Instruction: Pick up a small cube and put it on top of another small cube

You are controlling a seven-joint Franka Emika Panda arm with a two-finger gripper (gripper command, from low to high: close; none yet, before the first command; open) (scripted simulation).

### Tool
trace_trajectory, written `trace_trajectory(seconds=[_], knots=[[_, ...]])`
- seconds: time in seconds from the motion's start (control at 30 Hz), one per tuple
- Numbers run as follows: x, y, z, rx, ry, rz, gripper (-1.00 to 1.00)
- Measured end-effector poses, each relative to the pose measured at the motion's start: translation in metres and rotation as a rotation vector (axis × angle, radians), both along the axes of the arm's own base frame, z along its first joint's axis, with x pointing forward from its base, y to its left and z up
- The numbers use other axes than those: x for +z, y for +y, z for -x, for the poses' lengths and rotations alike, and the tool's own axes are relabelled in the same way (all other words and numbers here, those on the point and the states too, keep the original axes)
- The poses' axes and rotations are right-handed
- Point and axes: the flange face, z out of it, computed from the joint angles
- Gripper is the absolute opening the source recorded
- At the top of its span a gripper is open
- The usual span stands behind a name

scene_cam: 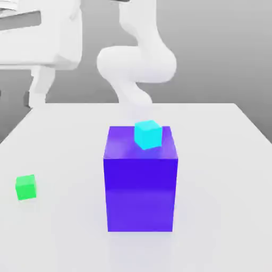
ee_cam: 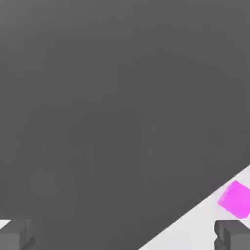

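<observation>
One blue block [scene_cam: 141,194] nearest; exterior view: two small cubes, cyan cube [scene_cam: 148,135] on its top, green cube [scene_cam: 26,187] on surface [scene_cam: 223,212], exterior view's left. Hand view adds one magenta cube [ee_cam: 237,199]; one end effector [ee_cam: 124,235], fingers apart

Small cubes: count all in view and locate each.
3: cyan cube atop the blue block; green cube at the exterior view's left; magenta cube in the hand view. More may be hidden.

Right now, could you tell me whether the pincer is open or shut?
Open: the hand view shows the pincer's two fingers standing wide apart.
</observation>
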Motion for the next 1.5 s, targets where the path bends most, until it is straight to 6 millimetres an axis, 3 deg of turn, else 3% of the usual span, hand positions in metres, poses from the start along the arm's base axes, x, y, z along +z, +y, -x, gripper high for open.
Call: trace_trajectory(seconds=[0.23, 0.47, 0.63, 0.67, 0.87, 0.93, 1.03, 1.27, 1.5], knots=[[-0.115, -0.068, -0.012, -0.229, 0.127, -0.092, 0.0], [-0.24, -0.129, 0.006, -0.467, 0.252, -0.182, 0.0], [-0.325, -0.143, 0.016, -0.531, 0.284, -0.205, 0.0], [-0.335, -0.143, 0.016, -0.532, 0.285, -0.206, -1.0], [-0.34, -0.143, 0.016, -0.532, 0.283, -0.206, -1.0], [-0.323, -0.144, 0.016, -0.533, 0.284, -0.206, -1.0], [-0.281, -0.145, 0.019, -0.545, 0.281, -0.211, -1.0], [-0.247, -0.165, 0.09, -0.886, 0.225, -0.321, -1.0], [-0.226, -0.17, 0.169, -1.249, 0.173, -0.392, -1.0]])
